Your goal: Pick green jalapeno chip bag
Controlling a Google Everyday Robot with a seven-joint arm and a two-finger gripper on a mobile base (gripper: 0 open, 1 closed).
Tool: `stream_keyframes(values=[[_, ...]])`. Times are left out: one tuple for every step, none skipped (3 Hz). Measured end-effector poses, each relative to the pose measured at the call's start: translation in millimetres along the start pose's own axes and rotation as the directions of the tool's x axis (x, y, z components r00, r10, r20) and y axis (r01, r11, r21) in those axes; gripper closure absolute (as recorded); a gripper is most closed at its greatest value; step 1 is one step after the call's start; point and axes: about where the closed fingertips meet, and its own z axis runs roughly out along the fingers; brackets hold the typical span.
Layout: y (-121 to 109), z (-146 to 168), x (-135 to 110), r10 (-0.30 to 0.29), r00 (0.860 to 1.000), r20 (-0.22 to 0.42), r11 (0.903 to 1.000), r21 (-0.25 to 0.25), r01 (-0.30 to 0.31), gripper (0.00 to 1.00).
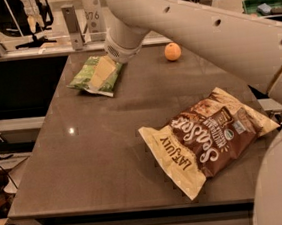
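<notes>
Two bags on the desk (109,143), says the first; which one is ours?

The small green chip bag (83,78), says the second. It lies at the far left corner, flat on the top. The big brown bag (209,137) sits near the front right, well apart from it, and an orange (173,51) rests toward the far edge.

And the pincer?

The pincer (102,72) is right over the green chip bag, its pale tip showing across the bag's right half at the end of the white arm. I cannot tell whether it is wide, narrow or already gripping.

So how far along are we?

The reach is still under way, I'd say: the arm is at the right bag, not the brown one. Yet the bag rests on the desk, not lifted. What is left, as I judge it, is the rest of the reach, a firm grip on the crinkly foil and then raising it off the top.
</notes>
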Motion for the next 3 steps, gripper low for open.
stream_keyframes(values=[[14,19,-10,0.004,1.000,0.013,1.0000,-0.008,-0.004,0.00],[21,34,-18,-0.001,1.000,0.024,0.9999,-0.011,0.002,0.00],[25,48,-24,-0.029,0.999,0.042,0.9995,-0.008,0.029,0.00]])
